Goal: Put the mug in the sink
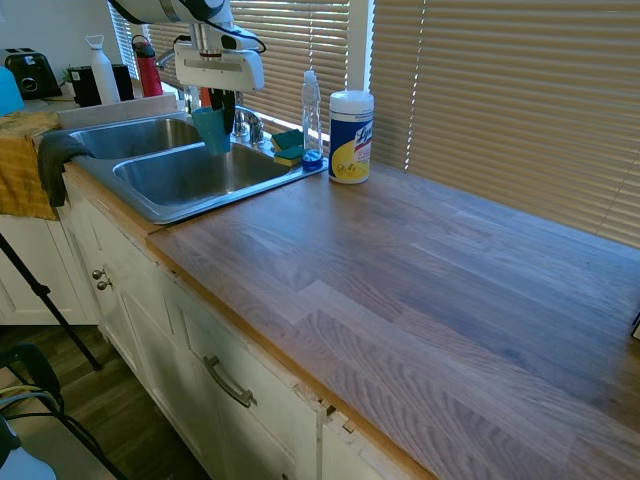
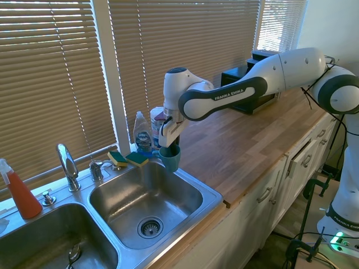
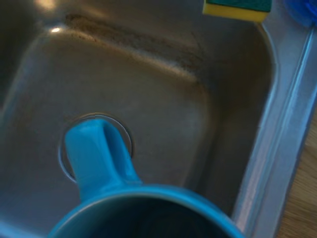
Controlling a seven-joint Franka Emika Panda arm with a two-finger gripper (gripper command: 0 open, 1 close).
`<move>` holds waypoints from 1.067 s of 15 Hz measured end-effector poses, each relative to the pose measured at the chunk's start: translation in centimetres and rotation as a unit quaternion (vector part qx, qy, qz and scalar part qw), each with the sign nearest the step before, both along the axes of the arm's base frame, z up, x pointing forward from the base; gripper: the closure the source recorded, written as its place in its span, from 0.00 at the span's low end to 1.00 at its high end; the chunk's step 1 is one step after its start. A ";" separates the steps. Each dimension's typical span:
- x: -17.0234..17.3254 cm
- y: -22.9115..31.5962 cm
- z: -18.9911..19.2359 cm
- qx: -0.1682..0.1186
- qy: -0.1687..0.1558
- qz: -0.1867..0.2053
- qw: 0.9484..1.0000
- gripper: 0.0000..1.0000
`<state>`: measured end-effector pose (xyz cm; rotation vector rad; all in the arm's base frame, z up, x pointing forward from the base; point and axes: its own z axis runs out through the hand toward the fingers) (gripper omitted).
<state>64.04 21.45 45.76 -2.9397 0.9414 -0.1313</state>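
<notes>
Mug [image 3: 104,163] handle: wrist view only

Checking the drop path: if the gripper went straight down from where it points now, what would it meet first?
Probably the steel floor of the sink's nearer basin. The gripper, holding the mug, hangs above it, and the wrist view shows bare basin and the drain below; exact depth is unclear.

I am holding a teal-blue mug [image 2: 170,157] over a grey steel sink [image 2: 193,210]. A yellow sponge with a green top [image 2: 137,159] is showing at its rim, beside a white canister with a yellow-and-blue label [image 1: 350,137]. Brown streaked wood is covering the counter [image 1: 420,290].
</notes>
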 end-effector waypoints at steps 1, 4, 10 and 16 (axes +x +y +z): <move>0.4 1.3 -0.8 0.003 0.001 0.010 1.000 1.00; 2.4 6.3 -5.8 0.019 -0.005 0.040 0.999 1.00; 8.3 8.3 -16.1 0.056 -0.002 0.037 0.998 1.00; 10.2 8.8 -24.0 0.057 0.035 0.032 0.997 1.00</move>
